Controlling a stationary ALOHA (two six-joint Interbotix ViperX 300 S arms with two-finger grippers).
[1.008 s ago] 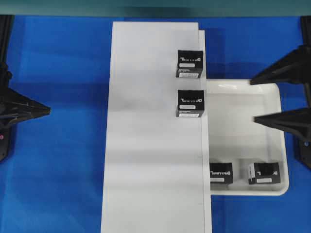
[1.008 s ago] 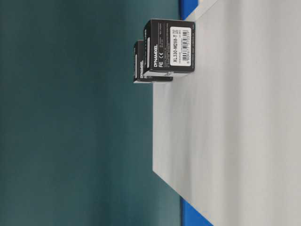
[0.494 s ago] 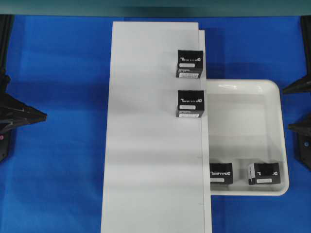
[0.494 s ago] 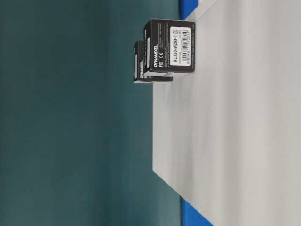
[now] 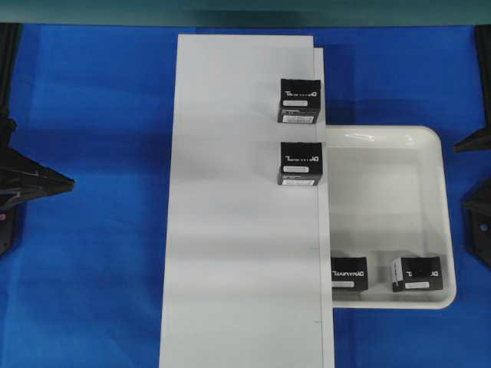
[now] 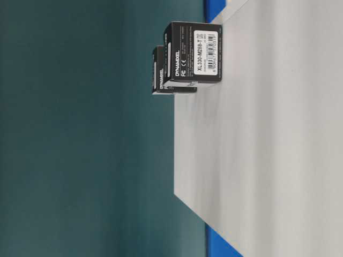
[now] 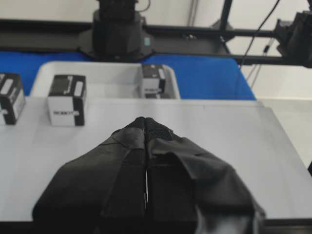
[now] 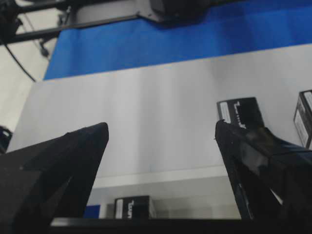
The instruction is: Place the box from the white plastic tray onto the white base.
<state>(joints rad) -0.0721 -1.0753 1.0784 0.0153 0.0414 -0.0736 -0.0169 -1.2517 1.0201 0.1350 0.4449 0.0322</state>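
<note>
Two black boxes (image 5: 349, 273) (image 5: 416, 274) lie at the near end of the white plastic tray (image 5: 383, 207). Two more boxes (image 5: 299, 100) (image 5: 300, 163) stand on the right edge of the long white base (image 5: 238, 230); they also show in the table-level view (image 6: 193, 52). My right gripper (image 5: 465, 173) is open and empty at the right edge, just outside the tray. In the right wrist view (image 8: 161, 129) its jaws stand wide apart, with a tray box (image 8: 131, 207) low between them. My left gripper (image 5: 69, 182) is shut and empty, left of the base; its closed tips (image 7: 146, 121) point at the base.
Blue table cover (image 5: 92, 92) surrounds the base and tray. A second white board edge (image 5: 321, 84) peeks out under the base's right side. Black arm frames (image 5: 9, 46) stand at the far corners.
My right gripper has pulled back to the right, from over the tray to the frame's edge. My left gripper drew slightly left. The boxes have not moved.
</note>
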